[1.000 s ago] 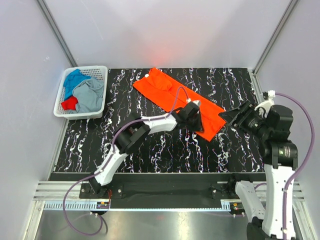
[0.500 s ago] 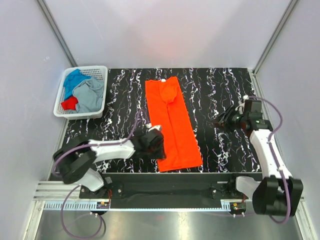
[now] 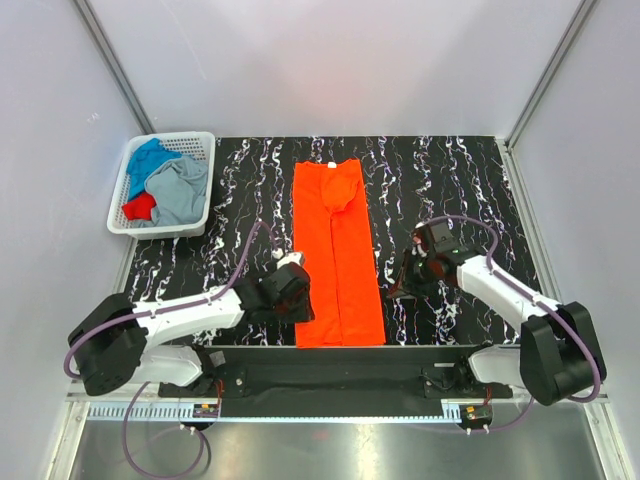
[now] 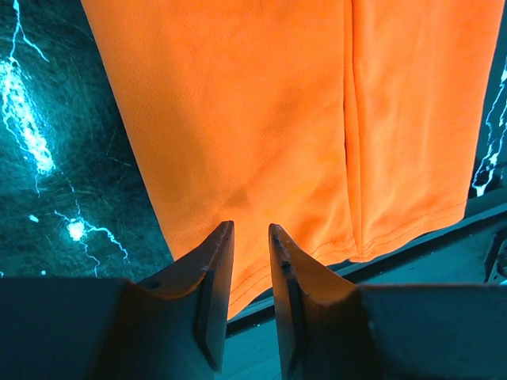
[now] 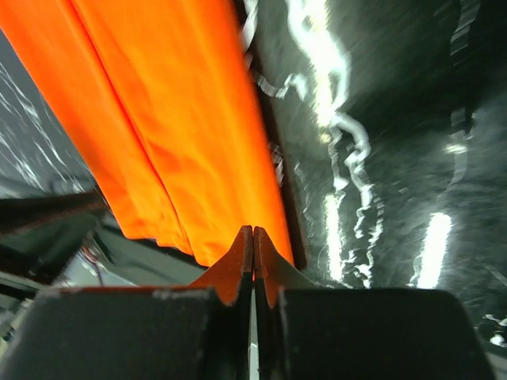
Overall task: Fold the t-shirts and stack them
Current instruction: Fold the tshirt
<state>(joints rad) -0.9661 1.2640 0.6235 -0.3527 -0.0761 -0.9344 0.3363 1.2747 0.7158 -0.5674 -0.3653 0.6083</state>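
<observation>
The orange t-shirt (image 3: pixel 338 255) lay folded in a long strip down the middle of the black marbled table (image 3: pixel 455 170), its white neck label (image 3: pixel 331 164) at the far end, too small to read. The left gripper (image 4: pixel 249 229) hung over the near left hem, jaws slightly parted, released. The right gripper (image 5: pixel 253 231) was clenched at the shirt's right edge; whether it pinched cloth could not be told. A blue t-shirt (image 3: pixel 150 158), grey t-shirt (image 3: pixel 182 190) and red t-shirt (image 3: pixel 140 207) were heaped in the white basket (image 3: pixel 190 138), well apart at far left

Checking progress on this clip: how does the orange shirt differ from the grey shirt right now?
The orange shirt lies flat on the table, folded into a long narrow strip; the grey shirt sits crumpled in the basket. The orange one lies alone; the grey one is bunched against blue cloth and red cloth. Both are plain soft cloth.
</observation>
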